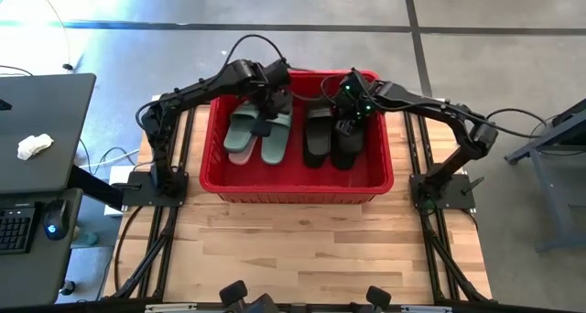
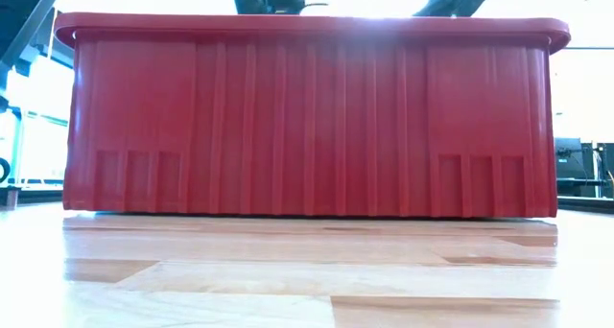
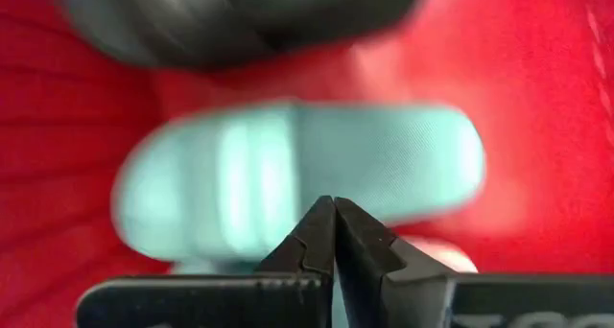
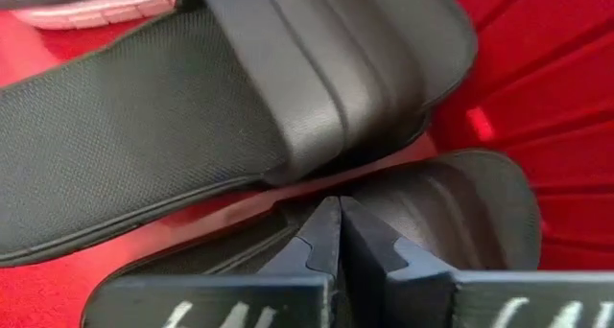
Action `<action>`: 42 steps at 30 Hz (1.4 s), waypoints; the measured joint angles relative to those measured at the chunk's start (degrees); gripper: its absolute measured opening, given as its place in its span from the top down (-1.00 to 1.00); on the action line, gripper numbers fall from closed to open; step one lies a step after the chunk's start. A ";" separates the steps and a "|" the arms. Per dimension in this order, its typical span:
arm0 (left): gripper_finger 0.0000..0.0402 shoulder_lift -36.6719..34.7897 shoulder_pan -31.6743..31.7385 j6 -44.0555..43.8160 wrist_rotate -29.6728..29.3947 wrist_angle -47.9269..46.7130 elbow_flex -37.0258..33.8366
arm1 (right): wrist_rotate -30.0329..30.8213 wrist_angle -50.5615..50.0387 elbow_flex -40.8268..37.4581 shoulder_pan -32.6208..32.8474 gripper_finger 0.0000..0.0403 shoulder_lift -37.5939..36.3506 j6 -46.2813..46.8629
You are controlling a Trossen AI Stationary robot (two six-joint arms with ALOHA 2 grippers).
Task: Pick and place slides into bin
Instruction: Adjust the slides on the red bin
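The red bin [image 1: 295, 187] stands mid-table and fills the low view [image 2: 307, 117]. Inside, two sage-green slides [image 1: 245, 137] lie side by side at the left and two black slides [image 1: 319, 137] at the right. My left gripper [image 1: 264, 126] is shut over the green pair, its tips [image 3: 334, 211] above a green slide [image 3: 297, 175]. My right gripper [image 1: 346, 124] is shut over the black pair, its tips [image 4: 338, 211] at the gap between two black slides [image 4: 240, 107]. A pale pink slide [image 4: 96, 7] shows beyond them. My left gripper has nothing between its shut fingers, and its tips do not touch the green slide below. My right gripper points steeply down with shut fingers right at the nearer black slide's strap [image 4: 441, 203]. Whether the tips touch it cannot be told.
The bin's tall walls and thick rim [image 2: 307, 26] enclose the slides. Bare wooden tabletop [image 1: 302, 249] lies in front of the bin. A dark desk with a keyboard and a mouse [image 1: 50, 226] stands left of the table.
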 joint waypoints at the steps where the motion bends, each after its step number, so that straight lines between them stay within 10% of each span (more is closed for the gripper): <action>1: 1.00 0.01 0.00 0.97 -0.03 -1.66 -0.64 | 0.15 -0.04 0.12 -0.02 1.00 -0.46 0.02; 23: 1.00 0.05 0.00 -7.30 -7.12 -14.96 -10.08 | -3.05 -2.73 1.29 0.04 1.00 -9.15 1.97; 42: 1.00 0.16 0.00 -3.74 -3.17 -8.17 -22.68 | -4.73 -2.80 1.29 0.15 1.00 -9.15 1.99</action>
